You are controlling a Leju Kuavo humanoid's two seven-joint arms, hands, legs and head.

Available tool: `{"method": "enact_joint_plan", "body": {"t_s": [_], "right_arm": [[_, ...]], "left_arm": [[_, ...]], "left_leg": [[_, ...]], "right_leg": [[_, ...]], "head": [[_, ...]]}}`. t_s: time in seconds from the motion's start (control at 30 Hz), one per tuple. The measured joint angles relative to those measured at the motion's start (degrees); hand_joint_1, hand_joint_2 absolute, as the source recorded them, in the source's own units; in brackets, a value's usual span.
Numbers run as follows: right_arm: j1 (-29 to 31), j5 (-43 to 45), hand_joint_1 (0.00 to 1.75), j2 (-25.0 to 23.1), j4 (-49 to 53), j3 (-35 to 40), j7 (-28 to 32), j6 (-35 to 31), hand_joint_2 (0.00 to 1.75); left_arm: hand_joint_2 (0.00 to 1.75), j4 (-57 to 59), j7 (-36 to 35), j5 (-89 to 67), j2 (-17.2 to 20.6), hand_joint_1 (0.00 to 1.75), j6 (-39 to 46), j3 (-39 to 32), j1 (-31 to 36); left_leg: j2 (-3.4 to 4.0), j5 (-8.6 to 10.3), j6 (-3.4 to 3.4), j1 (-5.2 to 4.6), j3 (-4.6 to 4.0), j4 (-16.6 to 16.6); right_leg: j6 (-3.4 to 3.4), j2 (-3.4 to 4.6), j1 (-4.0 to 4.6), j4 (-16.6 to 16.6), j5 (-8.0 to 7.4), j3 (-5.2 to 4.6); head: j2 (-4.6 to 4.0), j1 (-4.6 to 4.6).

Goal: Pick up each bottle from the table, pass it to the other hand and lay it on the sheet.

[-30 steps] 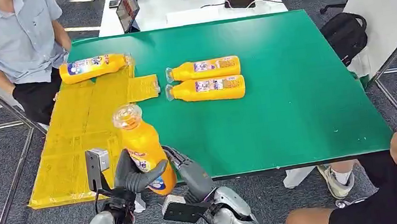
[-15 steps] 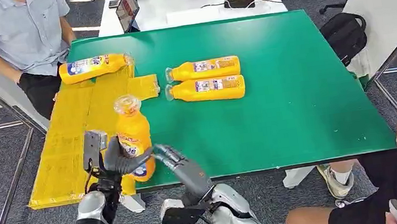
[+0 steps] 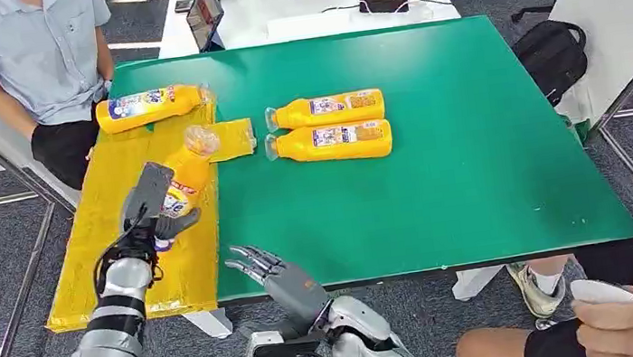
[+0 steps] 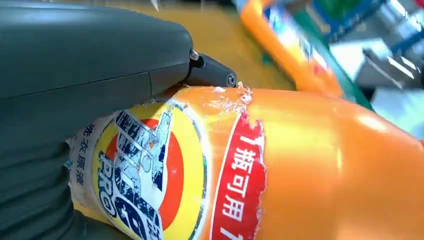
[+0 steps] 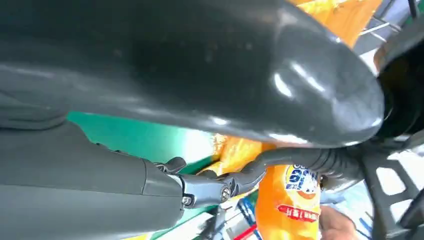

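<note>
Left hand (image 3: 157,223) grips orange bottle (image 3: 183,178) over the yellow sheet (image 3: 121,248), tilted, cap pointing toward the table's far side; right hand (image 3: 268,275) empty, fingers spread, at table's near edge.

We see four orange plastic bottles with clear caps and colourful labels. One bottle (image 3: 182,181) is tilted above the yellow sheet (image 3: 112,249), cap pointing away. Another bottle (image 3: 149,107) lies on its side at the sheet's far end. The remaining two bottles (image 3: 325,109) (image 3: 329,142) lie side by side on the green table (image 3: 470,123).
</note>
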State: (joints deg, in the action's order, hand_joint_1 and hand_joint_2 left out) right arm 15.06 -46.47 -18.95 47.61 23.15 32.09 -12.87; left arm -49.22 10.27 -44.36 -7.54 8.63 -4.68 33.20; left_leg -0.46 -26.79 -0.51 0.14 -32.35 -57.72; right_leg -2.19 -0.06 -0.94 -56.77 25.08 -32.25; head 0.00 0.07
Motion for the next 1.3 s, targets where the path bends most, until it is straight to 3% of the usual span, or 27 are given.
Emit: {"method": "enact_joint_plan", "body": {"t_s": [0.17, 0.33, 0.6, 0.9, 0.93, 0.97, 1.0, 1.3], "right_arm": [[-0.78, 2.03, 0.00, 0.15, 3.21, 1.03, -0.02, 2.55, 0.00], [-0.78, 4.11, 0.00, 0.20, 4.37, 1.95, 1.12, 4.66, 0.00], [-0.34, 6.65, 0.00, 0.20, 4.33, 3.76, 2.93, 6.25, 0.00], [-0.01, 8.20, 0.00, 0.20, 3.54, 4.57, 3.96, 6.58, 0.00], [0.01, 8.22, 0.00, 0.20, 3.43, 4.57, 3.96, 6.58, 0.00], [0.04, 8.26, 0.00, 0.20, 3.32, 4.61, 3.98, 6.64, 0.00], [0.13, 8.43, 0.00, 0.20, 3.17, 4.70, 4.04, 6.66, 0.00], [1.57, 11.76, 0.00, 0.02, -0.40, 6.12, 5.81, 7.60, 0.00]], "left_arm": [[1.75, 2.29, -3.44, -13.05, 1.62, 1.75, 1.21, -0.20, 4.43], [1.75, 10.11, -8.46, -31.06, 3.26, 1.75, 1.03, 4.46, 9.60], [1.75, 22.14, -10.12, -34.92, 3.43, 1.75, -6.59, 8.80, 14.85], [1.75, 27.19, -9.20, -34.64, 3.39, 1.75, -10.07, 9.79, 16.44], [1.75, 27.43, -9.18, -34.48, 3.39, 1.43, -10.46, 9.79, 16.57], [1.75, 27.74, -9.18, -34.17, 3.39, 0.42, -11.01, 9.79, 16.73], [1.75, 28.00, -9.18, -34.09, 3.39, 0.05, -11.40, 9.77, 16.96], [1.75, 30.86, -7.38, -26.94, 4.18, 0.00, -19.39, 6.31, 19.10]], "left_leg": [[0.00, 0.01, 0.01, 0.00, 0.02, 0.00], [-0.01, 0.02, 0.00, 0.00, 0.01, 0.00], [0.00, 0.01, 0.00, 0.00, -0.02, -0.01], [0.01, 0.01, 0.01, 0.00, -0.01, -0.01], [0.00, 0.01, 0.01, 0.00, -0.01, -0.01], [0.00, 0.02, 0.00, 0.00, -0.02, -0.01], [-0.01, 0.02, 0.01, 0.00, -0.02, -0.01], [-0.01, 0.02, 0.00, 0.00, -0.06, 0.00]], "right_leg": [[0.00, 0.00, 0.01, 0.00, 0.00, 0.00], [0.00, 0.00, -0.01, -0.01, 0.00, 0.01], [0.00, 0.00, -0.02, -0.01, 0.00, 0.00], [0.00, 0.00, -0.01, -0.01, 0.00, 0.00], [0.00, 0.00, -0.01, -0.01, 0.00, 0.00], [0.00, 0.00, -0.01, -0.01, 0.00, 0.00], [0.00, 0.00, 0.00, -0.01, 0.00, 0.00], [0.00, 0.00, -0.01, -0.04, 0.00, 0.01]], "head": [[0.00, 0.00], [0.00, 0.00], [0.00, -0.02], [0.00, 0.00], [0.00, 0.00], [0.00, 0.00], [0.00, 0.00], [0.00, 0.00]]}}
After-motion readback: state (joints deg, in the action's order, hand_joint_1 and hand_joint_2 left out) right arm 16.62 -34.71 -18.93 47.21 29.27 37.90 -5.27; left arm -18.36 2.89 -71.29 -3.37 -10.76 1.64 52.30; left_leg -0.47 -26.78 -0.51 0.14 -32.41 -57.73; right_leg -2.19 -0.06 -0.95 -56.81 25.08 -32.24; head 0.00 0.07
